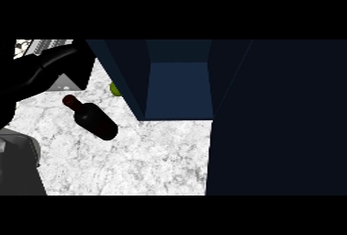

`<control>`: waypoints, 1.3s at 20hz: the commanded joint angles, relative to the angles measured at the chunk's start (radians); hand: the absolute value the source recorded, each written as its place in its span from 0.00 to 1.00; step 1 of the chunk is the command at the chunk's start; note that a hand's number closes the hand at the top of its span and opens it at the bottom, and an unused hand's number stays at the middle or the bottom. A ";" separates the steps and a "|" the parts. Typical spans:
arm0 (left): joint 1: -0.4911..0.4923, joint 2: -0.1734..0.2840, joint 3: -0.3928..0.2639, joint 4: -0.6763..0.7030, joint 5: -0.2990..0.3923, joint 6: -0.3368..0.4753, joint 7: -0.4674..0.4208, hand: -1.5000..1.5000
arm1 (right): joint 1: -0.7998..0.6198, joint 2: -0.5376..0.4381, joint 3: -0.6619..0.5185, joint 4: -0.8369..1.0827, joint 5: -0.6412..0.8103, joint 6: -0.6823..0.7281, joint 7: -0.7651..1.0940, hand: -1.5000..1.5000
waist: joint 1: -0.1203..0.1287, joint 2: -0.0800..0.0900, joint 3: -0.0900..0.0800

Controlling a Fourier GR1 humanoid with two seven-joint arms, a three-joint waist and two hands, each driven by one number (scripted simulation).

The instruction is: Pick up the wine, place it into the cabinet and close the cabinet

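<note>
wine bottle [92, 117] lies on the white marbled counter [149, 156], left of centre in the head view. its neck and cap point to the upper left; its wider base points to the lower right. the glass is dark red, almost black. no hand touches it.

cabinet [176, 78] stands at the upper middle, dark blue, with its opening facing the view and a lighter blue inner floor showing. its door [278, 119] is swung open and covers the right side of the view as a large dark panel. the bottle rests just left of the cabinet's lower left corner, outside it.

green round object [115, 88] sits against the cabinet's left wall, partly hidden, above the bottle.

black arm shape [41, 69] crosses the upper left corner above the bottle's neck; it cannot be told which hand it is, or whether its fingers are open or closed. grey forearm [17, 160] shows at the lower left edge. right hand is not visible.
</note>
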 commanded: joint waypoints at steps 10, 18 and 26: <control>0.164 0.107 0.147 -0.068 0.125 -0.084 -0.023 0.00 | -0.030 -0.048 -0.074 -0.224 -0.104 -0.022 0.164 0.00 | 0.005 0.004 -0.001; 0.304 0.139 0.262 -0.084 0.235 -0.130 -0.081 0.00 | -0.017 -0.032 -0.013 -0.247 -0.048 -0.050 0.164 0.00 | 0.004 0.002 -0.002; 0.383 0.104 0.295 -0.028 0.329 -0.172 -0.189 0.00 | -0.071 -0.022 -0.014 -0.199 -0.050 -0.055 0.166 0.00 | 0.004 0.004 -0.001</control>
